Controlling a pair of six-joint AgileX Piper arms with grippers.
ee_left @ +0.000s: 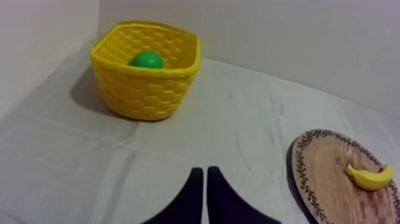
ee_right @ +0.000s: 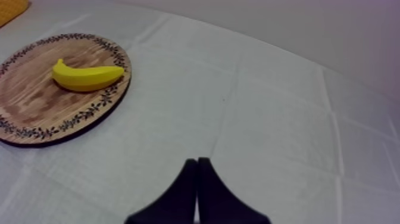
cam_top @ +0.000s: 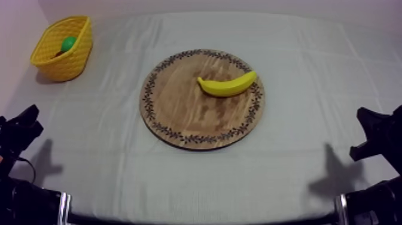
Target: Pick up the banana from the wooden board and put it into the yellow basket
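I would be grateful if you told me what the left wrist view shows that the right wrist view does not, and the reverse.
The left wrist view adds the left gripper, its fingers together as a wedge, and a green fruit inside the yellow basket, whose front wall is in full sight. The right wrist view adds the right gripper, its fingers together. Shared: the wooden board with the banana lying on it, the cloth-covered table, and the basket, a mere edge beyond the board in the right wrist view.

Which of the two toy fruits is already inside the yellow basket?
The green fruit, down inside the yellow basket. The other, the banana, lies out on the round wooden board.
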